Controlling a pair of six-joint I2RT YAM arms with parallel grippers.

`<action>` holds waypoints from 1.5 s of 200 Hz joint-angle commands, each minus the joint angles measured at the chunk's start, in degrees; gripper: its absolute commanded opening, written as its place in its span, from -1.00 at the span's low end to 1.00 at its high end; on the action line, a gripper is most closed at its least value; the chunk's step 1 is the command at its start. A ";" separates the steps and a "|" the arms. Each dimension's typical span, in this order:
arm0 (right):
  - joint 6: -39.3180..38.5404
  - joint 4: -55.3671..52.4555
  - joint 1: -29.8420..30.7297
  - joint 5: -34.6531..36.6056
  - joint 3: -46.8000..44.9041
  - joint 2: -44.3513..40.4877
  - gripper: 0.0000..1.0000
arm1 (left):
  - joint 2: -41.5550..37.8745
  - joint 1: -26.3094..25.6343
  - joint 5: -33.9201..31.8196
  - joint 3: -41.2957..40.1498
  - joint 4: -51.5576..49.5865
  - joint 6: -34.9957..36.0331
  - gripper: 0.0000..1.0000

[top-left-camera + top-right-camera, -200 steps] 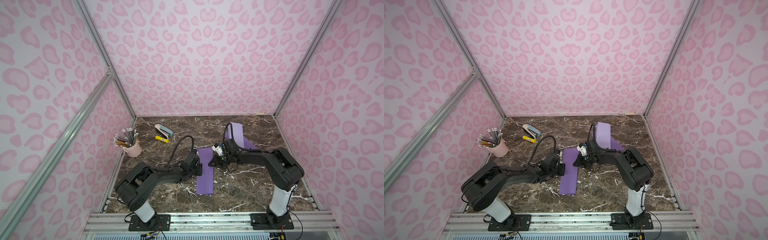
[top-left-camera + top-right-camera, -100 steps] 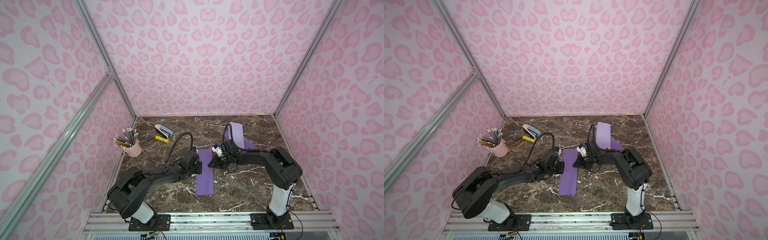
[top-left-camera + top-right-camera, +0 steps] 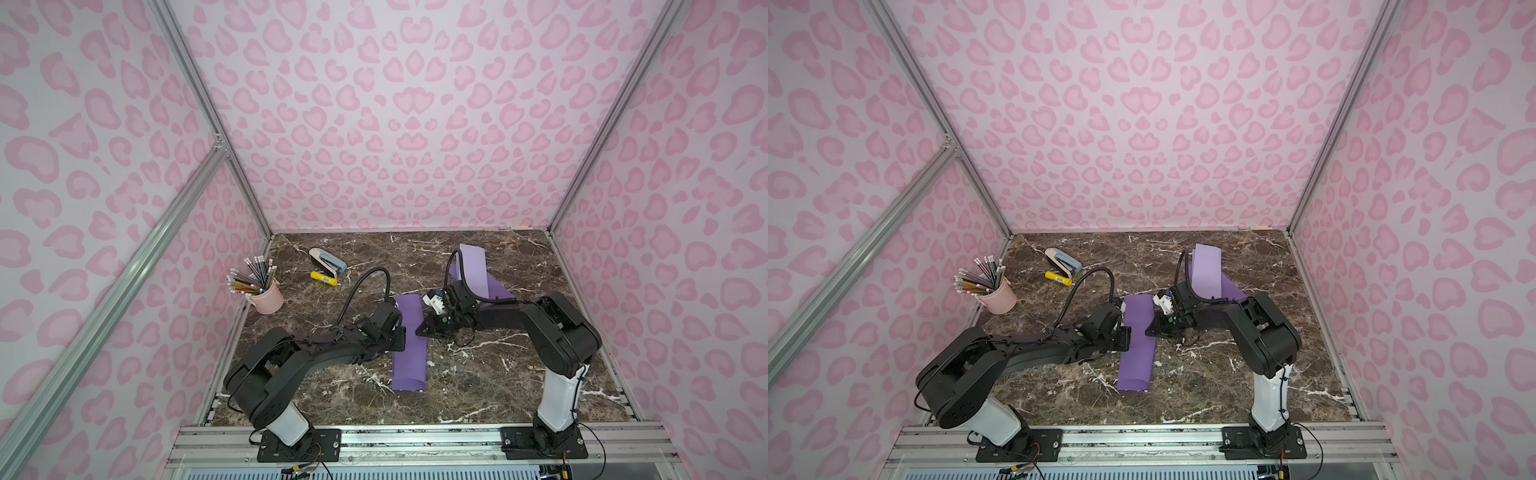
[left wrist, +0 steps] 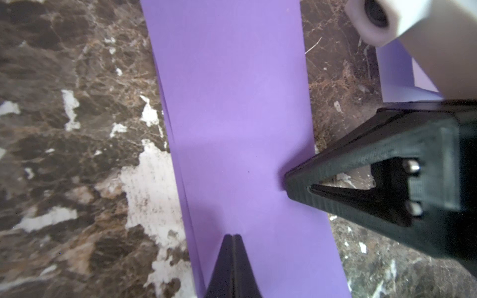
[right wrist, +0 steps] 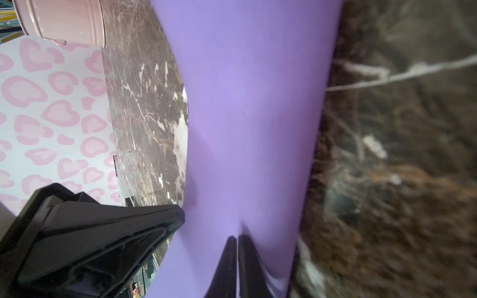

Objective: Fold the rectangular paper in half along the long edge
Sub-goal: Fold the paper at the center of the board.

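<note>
Paper [image 3: 409,353] folded, lying under both tips. Left gripper [image 4: 233,236] and right gripper [image 5: 237,236] fully closed, empty, touching its opposite sides.

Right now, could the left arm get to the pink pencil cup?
Probably yes. The left gripper, shut, presses on the purple paper, and only bare marble tabletop lies between it and the pencil cup.

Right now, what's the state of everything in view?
purple paper, folded lengthwise, near end bulging
left gripper, shut, tips on paper
right gripper, shut, tips on paper's edge
other purple sheets, crossed at the back, untouched
pencil cup, upright, full
stapler, lying flat
yellow marker, on its side
</note>
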 commanded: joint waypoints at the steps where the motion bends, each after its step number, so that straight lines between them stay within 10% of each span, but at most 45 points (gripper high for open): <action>1: 0.16 1.03 0.12 -0.15 0.70 0.48 -0.79 | 0.64 -0.21 0.01 0.79 2.30 0.35 -0.92; 185: -4.39 -2.16 -6.78 1.25 -7.50 -4.70 -0.80 | 0.74 -0.30 -2.10 -5.07 2.59 -1.39 -0.92; 300: 1.38 2.50 1.76 2.91 -8.30 -6.72 -0.84 | 1.49 -0.39 -1.66 -4.29 2.40 -1.17 -0.92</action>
